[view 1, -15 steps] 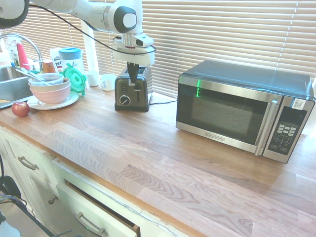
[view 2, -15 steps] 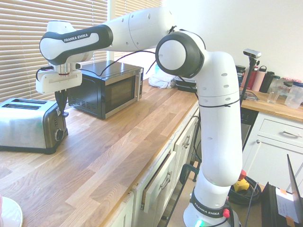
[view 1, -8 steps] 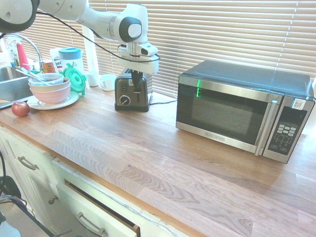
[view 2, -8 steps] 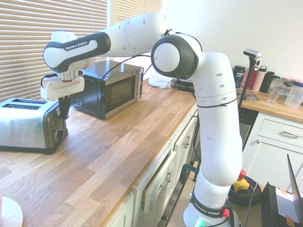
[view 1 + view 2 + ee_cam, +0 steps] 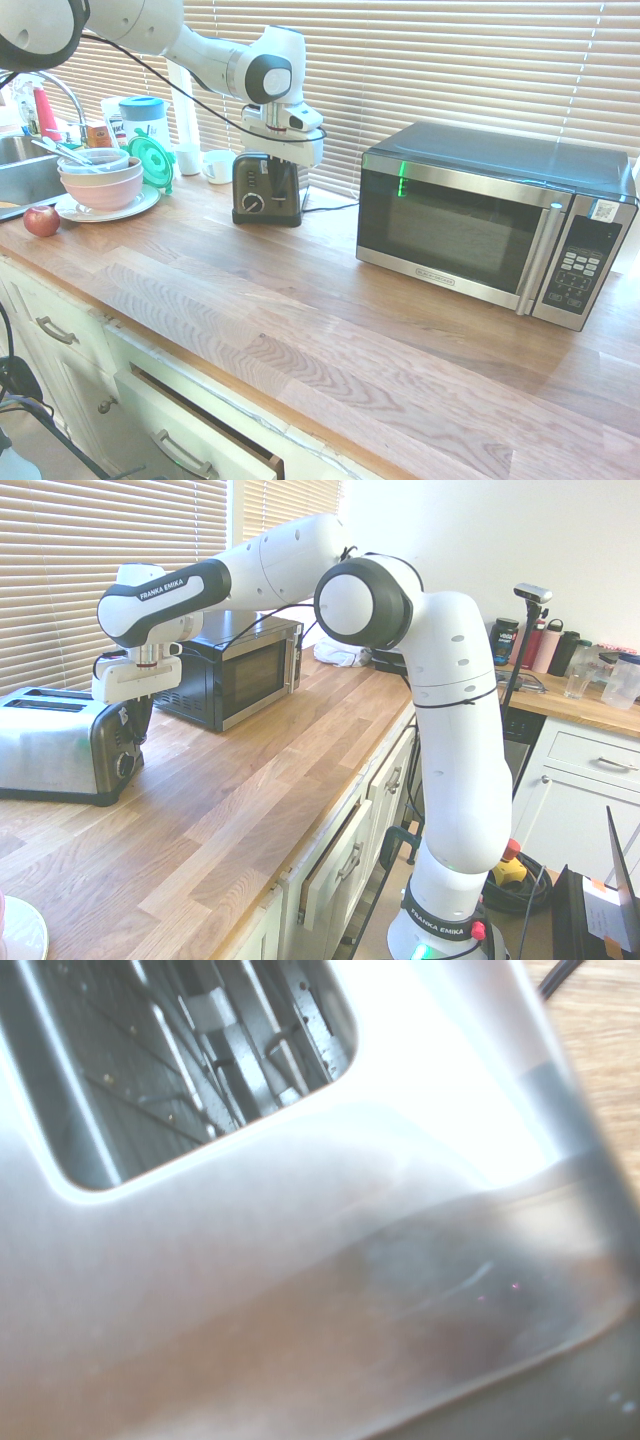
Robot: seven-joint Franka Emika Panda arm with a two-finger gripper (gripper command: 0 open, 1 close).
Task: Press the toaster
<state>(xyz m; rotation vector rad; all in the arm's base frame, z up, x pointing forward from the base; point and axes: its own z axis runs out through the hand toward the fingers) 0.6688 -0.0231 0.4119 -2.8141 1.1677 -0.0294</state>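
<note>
The toaster [image 5: 256,190] is small, brushed steel with a black front and a round dial, and stands at the back of the wooden counter by the blinds. My gripper [image 5: 284,178] is low against its black front face, on the side nearer the microwave. In the second exterior view the toaster [image 5: 55,742] is at the left, and the gripper [image 5: 133,723] hangs down over its front end with its dark fingers together and nothing held. The wrist view is filled, close up and blurred, by the toaster's steel top and one slot [image 5: 200,1060].
A large steel-and-black microwave [image 5: 490,225] stands to the right of the toaster. Stacked bowls on a plate [image 5: 100,180], a red apple [image 5: 41,220], a white cup [image 5: 217,165] and the sink [image 5: 20,165] are at the left. Bare wooden counter [image 5: 300,310] runs along the front.
The gripper has come down along the toaster's front by about a hand's height and shifted a little toward the microwave. The toaster has stayed in place.
</note>
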